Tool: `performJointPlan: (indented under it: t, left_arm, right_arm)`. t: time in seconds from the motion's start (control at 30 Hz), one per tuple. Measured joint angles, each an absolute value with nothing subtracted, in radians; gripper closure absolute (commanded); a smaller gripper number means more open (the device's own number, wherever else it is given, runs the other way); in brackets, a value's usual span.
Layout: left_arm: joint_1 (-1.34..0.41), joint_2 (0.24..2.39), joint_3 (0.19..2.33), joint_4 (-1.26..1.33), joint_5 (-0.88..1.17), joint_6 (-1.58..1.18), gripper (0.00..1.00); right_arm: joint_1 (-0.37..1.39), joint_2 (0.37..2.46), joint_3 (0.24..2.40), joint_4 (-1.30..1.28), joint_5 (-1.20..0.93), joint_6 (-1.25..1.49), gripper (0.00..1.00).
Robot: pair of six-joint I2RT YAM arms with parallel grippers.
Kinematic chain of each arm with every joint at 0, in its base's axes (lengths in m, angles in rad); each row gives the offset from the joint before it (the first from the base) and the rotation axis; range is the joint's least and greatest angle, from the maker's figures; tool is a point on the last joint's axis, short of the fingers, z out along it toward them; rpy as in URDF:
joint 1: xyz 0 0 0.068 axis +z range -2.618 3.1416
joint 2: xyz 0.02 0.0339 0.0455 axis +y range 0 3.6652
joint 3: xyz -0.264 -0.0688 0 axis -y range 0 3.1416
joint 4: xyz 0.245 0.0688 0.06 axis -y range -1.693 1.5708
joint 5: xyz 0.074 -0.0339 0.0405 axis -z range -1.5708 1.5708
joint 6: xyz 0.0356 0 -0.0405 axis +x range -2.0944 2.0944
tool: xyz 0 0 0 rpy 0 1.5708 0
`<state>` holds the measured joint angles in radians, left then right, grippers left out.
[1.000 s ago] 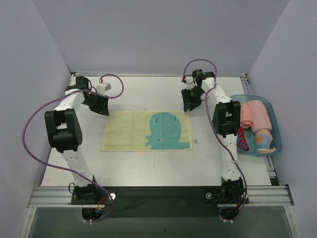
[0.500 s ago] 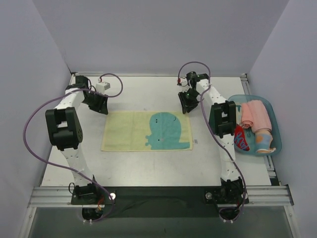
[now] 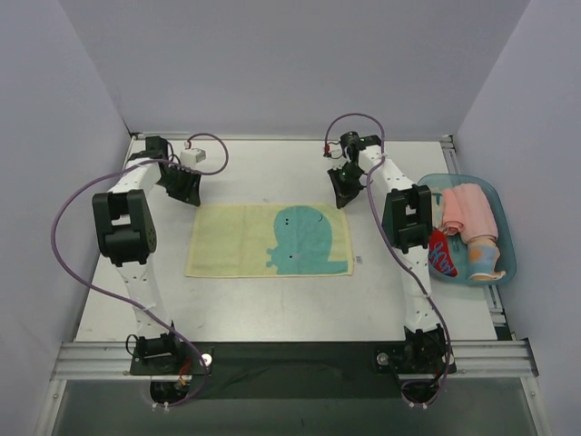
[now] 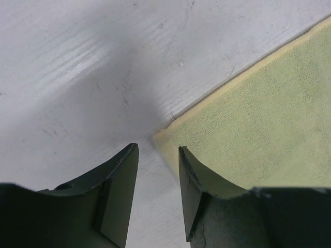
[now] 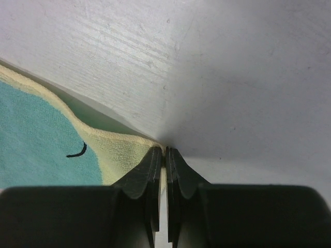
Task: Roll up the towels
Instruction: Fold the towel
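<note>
A pale yellow towel (image 3: pixel 227 241) with a teal hippo print lies flat in the middle of the table. My left gripper (image 3: pixel 188 193) is open and low over the towel's far left corner; in the left wrist view its gripper (image 4: pixel 158 150) has the corner of the towel (image 4: pixel 258 129) just ahead of the gap between its fingers. My right gripper (image 3: pixel 343 195) is at the far right corner. In the right wrist view this gripper (image 5: pixel 165 150) is shut on the corner of the towel (image 5: pixel 119 155), which is slightly raised there.
A teal tray (image 3: pixel 507 227) stands at the right edge with a pink rolled towel (image 3: pixel 467 211), a light rolled towel (image 3: pixel 484 259) and a red and blue one (image 3: pixel 442 254). Walls close in the back and both sides.
My right gripper has moved left and down onto the towel's far right corner. My left gripper has shifted slightly right toward the far left corner.
</note>
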<state>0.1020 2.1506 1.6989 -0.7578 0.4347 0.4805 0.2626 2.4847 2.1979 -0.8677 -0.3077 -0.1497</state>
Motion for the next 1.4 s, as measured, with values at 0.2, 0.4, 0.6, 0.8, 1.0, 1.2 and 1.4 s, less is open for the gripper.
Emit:
performJointPlan:
  t: [0.2,0.4,0.6,0.8,1.0,1.2,1.4]
  left_arm:
    - [0.063,2.181,1.720,-0.749,0.411,0.484,0.53]
    - [0.037,2.202,1.721,-0.744,0.376,0.506,0.53]
    - [0.036,2.203,1.719,-0.728,0.342,0.542,0.64]
    - [0.036,2.195,1.699,-0.699,0.337,0.570,0.75]
    - [0.036,2.185,1.679,-0.691,0.358,0.590,0.90]
    - [0.036,2.185,1.680,-0.692,0.378,0.583,1.00]
    - [0.036,2.185,1.682,-0.706,0.407,0.559,1.00]
  right_arm:
    - [0.263,2.485,2.197,-0.868,-0.308,-0.150,1.00]
    - [0.262,2.485,2.197,-0.868,-0.308,-0.150,1.00]
    - [0.262,2.485,2.197,-0.867,-0.308,-0.150,1.00]
    - [0.255,2.485,2.197,-0.868,-0.313,-0.150,1.00]
    - [0.250,2.485,2.197,-0.868,-0.316,-0.150,1.00]
    - [0.242,2.484,2.197,-0.867,-0.329,-0.155,1.00]
    - [0.220,2.483,2.197,-0.845,-0.341,-0.158,1.00]
